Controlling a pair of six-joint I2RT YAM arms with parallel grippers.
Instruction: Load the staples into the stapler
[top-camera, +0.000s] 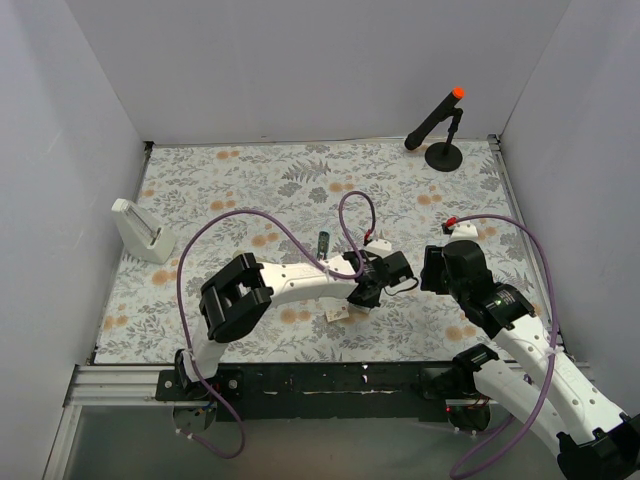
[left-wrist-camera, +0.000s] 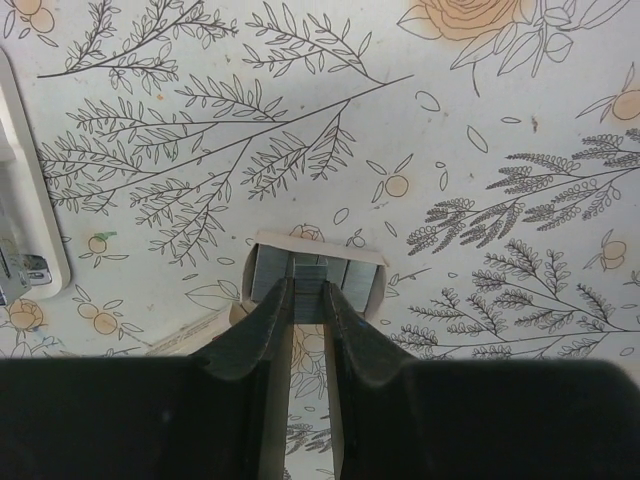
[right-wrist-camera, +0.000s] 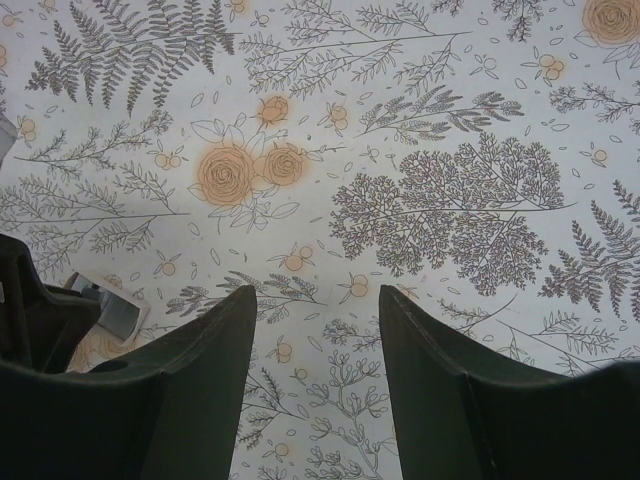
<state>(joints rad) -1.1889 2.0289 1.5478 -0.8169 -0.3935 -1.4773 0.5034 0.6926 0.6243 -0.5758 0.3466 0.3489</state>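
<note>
Pinching the middle row of the staples (left-wrist-camera: 310, 272) inside their pale-rimmed tray (left-wrist-camera: 372, 288), the left gripper (left-wrist-camera: 310, 300) is working through the pick-up step. Its jaws are drawn almost together, clamping that narrow strip, while the tray is lying on the floral table (left-wrist-camera: 480, 120) near the front centre. The right gripper (right-wrist-camera: 318, 300) is hanging over bare pattern close by, jaws standing wide apart and gripping nothing. What looks to be the white stapler (top-camera: 140, 232) is sitting close by, just left of the staples. The next move is likely calling for a straight lift that is not dragging neighbouring rows or the tray along, then a carry leftward; whether the stapler's channel is lying open cannot be told
</note>
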